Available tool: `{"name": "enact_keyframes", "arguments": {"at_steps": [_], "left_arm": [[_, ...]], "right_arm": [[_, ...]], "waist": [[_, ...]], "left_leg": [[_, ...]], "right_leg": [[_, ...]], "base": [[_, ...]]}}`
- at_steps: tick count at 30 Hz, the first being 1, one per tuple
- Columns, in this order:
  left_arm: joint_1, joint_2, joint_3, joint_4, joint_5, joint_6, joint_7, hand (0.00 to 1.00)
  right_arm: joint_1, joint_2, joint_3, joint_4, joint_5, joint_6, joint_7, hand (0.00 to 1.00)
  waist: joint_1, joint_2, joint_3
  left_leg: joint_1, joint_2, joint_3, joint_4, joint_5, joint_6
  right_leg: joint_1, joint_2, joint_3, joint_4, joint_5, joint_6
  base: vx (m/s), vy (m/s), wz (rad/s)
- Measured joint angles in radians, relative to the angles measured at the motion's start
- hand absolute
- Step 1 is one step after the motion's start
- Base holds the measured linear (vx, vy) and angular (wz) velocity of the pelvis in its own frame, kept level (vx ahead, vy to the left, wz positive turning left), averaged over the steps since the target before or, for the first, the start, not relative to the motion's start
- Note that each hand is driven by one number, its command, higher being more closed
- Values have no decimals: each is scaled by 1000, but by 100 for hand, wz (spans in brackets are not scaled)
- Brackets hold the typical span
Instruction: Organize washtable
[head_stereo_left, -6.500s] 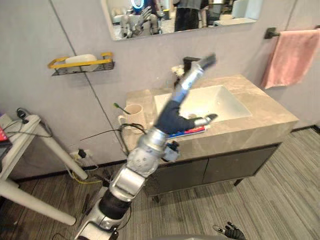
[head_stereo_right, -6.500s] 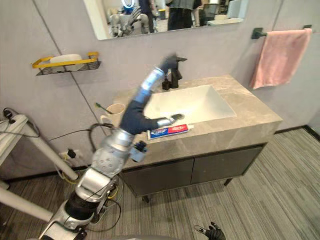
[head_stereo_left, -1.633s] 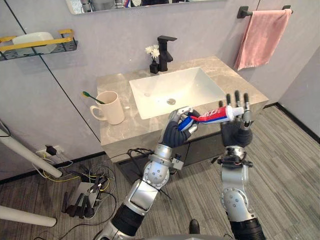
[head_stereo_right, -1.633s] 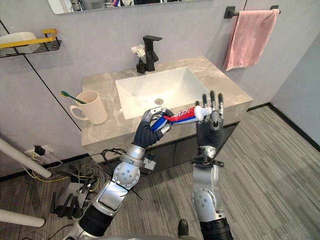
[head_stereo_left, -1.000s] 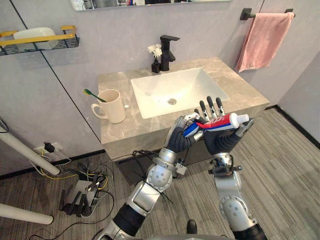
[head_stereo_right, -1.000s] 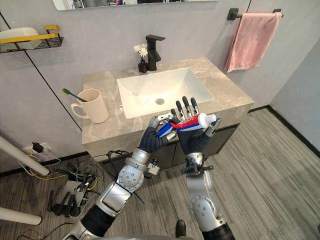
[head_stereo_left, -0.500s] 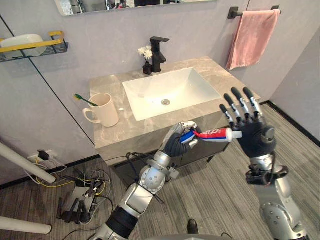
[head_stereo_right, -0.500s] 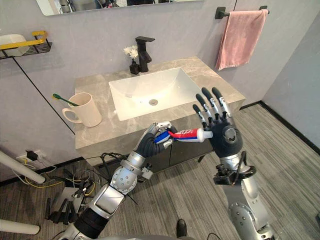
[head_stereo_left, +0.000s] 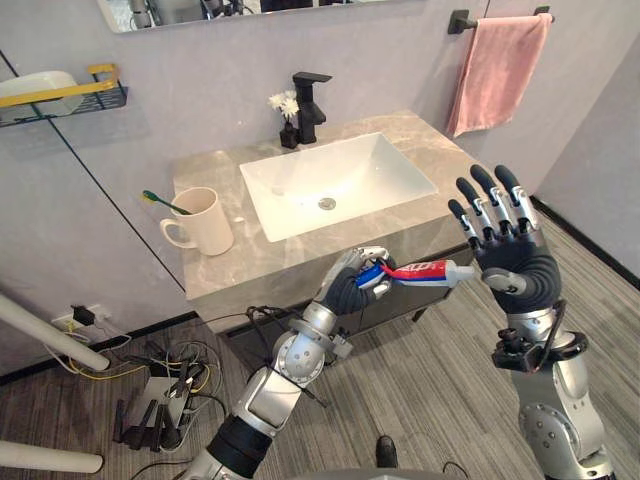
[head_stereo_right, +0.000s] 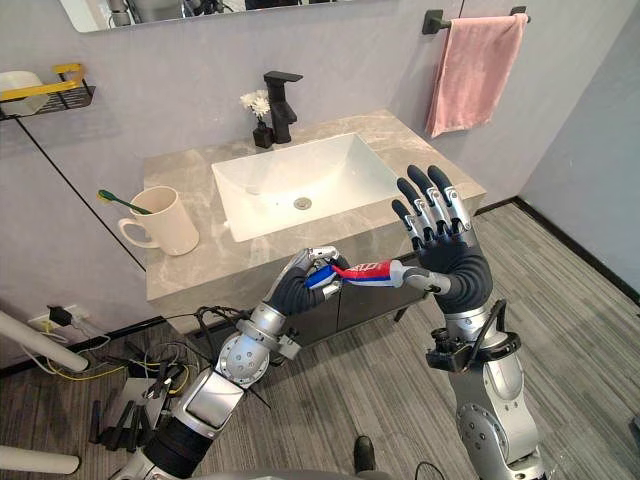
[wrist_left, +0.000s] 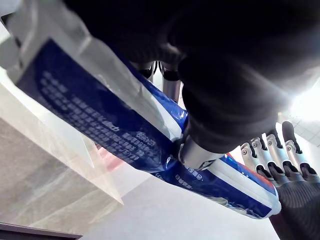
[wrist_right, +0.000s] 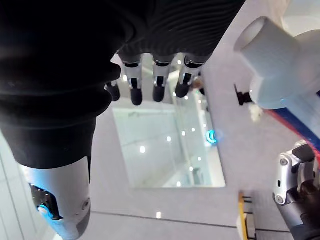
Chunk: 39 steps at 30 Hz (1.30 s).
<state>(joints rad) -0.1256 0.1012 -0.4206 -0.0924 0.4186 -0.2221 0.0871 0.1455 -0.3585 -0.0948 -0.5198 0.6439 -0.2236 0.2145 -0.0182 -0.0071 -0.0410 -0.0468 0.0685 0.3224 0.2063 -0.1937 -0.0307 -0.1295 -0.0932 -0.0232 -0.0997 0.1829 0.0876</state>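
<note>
A red, white and blue toothpaste tube (head_stereo_left: 415, 271) is held level in the air in front of the washtable (head_stereo_left: 215, 265). My left hand (head_stereo_left: 352, 287) is shut on its flat end, which also shows as the tube (wrist_left: 125, 135) in the left wrist view. My right hand (head_stereo_left: 515, 262) stands open at the cap end, fingers (wrist_right: 150, 85) straight and pointing up. Its thumb is right by the white cap (wrist_right: 275, 70); I cannot tell whether they touch. A cream mug (head_stereo_left: 205, 220) with a green toothbrush stands on the counter's left side.
The white basin (head_stereo_left: 335, 180) is sunk in the counter, with a black tap (head_stereo_left: 308, 95) and a small flower vase (head_stereo_left: 286, 120) behind it. A pink towel (head_stereo_left: 495, 65) hangs at the right. A wall shelf (head_stereo_left: 55, 90) holds soap. Cables lie on the floor at the left.
My right hand has drawn back from behind the tube to its cap end and stays open. The left hand keeps its hold on the tube. The view has shifted a little.
</note>
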Motion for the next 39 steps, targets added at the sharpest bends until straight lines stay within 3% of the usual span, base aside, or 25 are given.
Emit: {"name": "enact_keyframes", "arguments": {"at_steps": [4,8,16,22,31,39], "left_arm": [[5,2,99,-86,21,1,9,100],[7,3,161,-142,27,1,26,100],[7,3,194,-192,27,0,30,100],[7,1,159,-195,23,0,27,100],[6,-18,27,-195,-36,-2,17,100],[1,-22,-21,-189,-93,-2,10,100]], "right_arm": [[18,9,-105,30,-10,-11,-21,0],[58,42,-132,30,-28,-11,-20,0],[60,88,-116,31,-40,-10,-15,0],[48,122,-42,48,-75,-7,-24,0],[-2,176,33,114,-84,-11,-112,0],[-65,204,121,150,-82,-40,-150,0]], "waist": [[-12,7,1],[-22,23,1],[-24,25,1],[-21,25,1],[-20,24,8],[-11,15,16]], "left_leg": [[0,-1,-2,3,0,0],[2,0,2,3,0,0],[7,2,12,5,-2,-2],[6,2,8,5,-3,-1],[6,2,-18,3,-2,0],[6,0,-24,1,-2,0]], "right_leg": [[2,-1,-2,0,0,0],[2,-1,0,0,-4,-4],[1,2,9,0,-6,-8],[3,1,4,0,-6,-7],[18,-2,-22,0,-5,-4],[20,-7,-30,0,-5,-3]], "base": [[-41,-18,2],[-24,-14,-2],[-33,-18,-4],[-12,-8,2],[-19,-11,8],[-23,-9,2]]}}
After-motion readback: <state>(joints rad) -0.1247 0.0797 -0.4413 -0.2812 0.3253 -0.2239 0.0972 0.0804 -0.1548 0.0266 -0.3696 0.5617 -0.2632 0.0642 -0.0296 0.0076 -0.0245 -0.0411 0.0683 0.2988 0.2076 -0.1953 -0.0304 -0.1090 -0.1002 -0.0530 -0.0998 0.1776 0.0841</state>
